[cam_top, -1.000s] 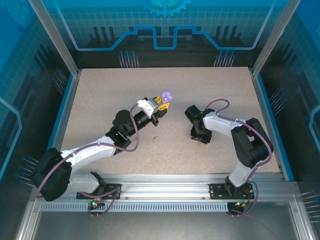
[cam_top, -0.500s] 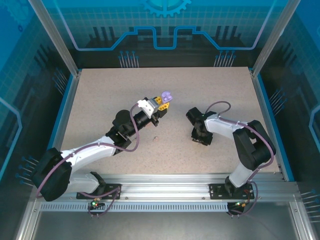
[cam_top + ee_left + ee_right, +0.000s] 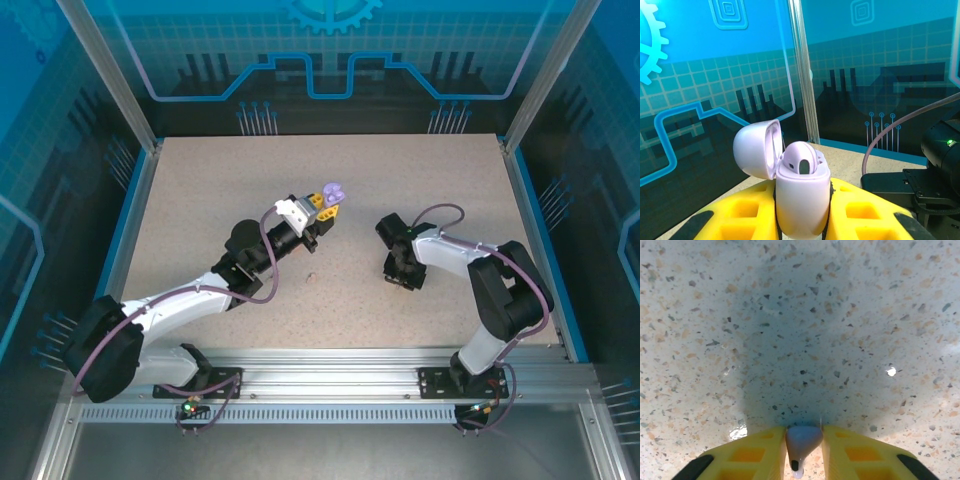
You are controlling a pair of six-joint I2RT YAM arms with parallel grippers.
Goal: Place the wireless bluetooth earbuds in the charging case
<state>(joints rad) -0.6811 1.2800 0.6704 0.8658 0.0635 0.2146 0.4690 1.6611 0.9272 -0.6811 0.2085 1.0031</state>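
Gaping case (image 3: pixel 801 192) — earbud (image 3: pixel 802 159) inside — pinched in left gripper (image 3: pixel 802 225); second earbud (image 3: pixel 803 436) pinched in right gripper (image 3: pixel 804 450).

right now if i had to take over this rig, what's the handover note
Left gripper: shut on the purple charging case, held upright with its lid open.
Right gripper: down at the table, shut on a pale purple earbud.
Done: one seated earbud is in the case.
Left: lift the pale purple earbud, carry it to the case, seat it beside the first, probably then close the lid.
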